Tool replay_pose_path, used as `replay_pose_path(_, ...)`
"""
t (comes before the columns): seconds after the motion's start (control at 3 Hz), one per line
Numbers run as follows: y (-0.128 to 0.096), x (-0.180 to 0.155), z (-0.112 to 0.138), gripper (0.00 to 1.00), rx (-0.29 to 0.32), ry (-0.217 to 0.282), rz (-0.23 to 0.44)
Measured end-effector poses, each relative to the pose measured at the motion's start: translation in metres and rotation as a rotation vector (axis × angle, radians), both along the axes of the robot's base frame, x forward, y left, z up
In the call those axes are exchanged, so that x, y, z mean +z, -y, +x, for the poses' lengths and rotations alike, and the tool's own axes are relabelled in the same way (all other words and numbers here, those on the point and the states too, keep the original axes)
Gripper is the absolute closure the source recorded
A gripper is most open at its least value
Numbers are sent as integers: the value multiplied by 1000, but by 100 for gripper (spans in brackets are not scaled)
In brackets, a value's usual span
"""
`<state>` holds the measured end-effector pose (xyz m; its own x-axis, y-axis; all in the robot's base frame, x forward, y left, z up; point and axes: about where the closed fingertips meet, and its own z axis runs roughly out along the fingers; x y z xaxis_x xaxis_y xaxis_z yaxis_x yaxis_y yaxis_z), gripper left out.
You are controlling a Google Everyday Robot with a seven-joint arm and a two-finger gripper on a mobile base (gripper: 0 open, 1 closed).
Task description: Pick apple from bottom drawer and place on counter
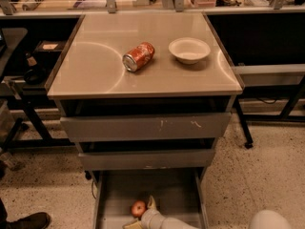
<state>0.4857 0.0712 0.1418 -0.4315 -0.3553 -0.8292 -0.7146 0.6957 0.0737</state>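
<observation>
Apple point(138, 208) in the bottom drawer point(181, 194): likely light, firm, smooth, apt to roll. Gripper point(140, 214) down beside it, fingers point(151, 203) spread either side, not pinching. Best squeezed gently across the widest middle.

A red-orange metal soda can point(138, 57) lies on its side near the middle of the counter point(95, 75). A shallow white round bowl point(189, 49) stands near it, toward the far right corner, not touching. The gripper point(141, 213) is at the view's bottom edge.
</observation>
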Motion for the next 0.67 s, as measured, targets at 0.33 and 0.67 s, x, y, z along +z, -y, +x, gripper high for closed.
replay_pose_path(0.33, 0, 0, 0, 18, 0, 0, 0)
replay_pose_path(0.67, 0, 0, 0, 42, 0, 0, 0)
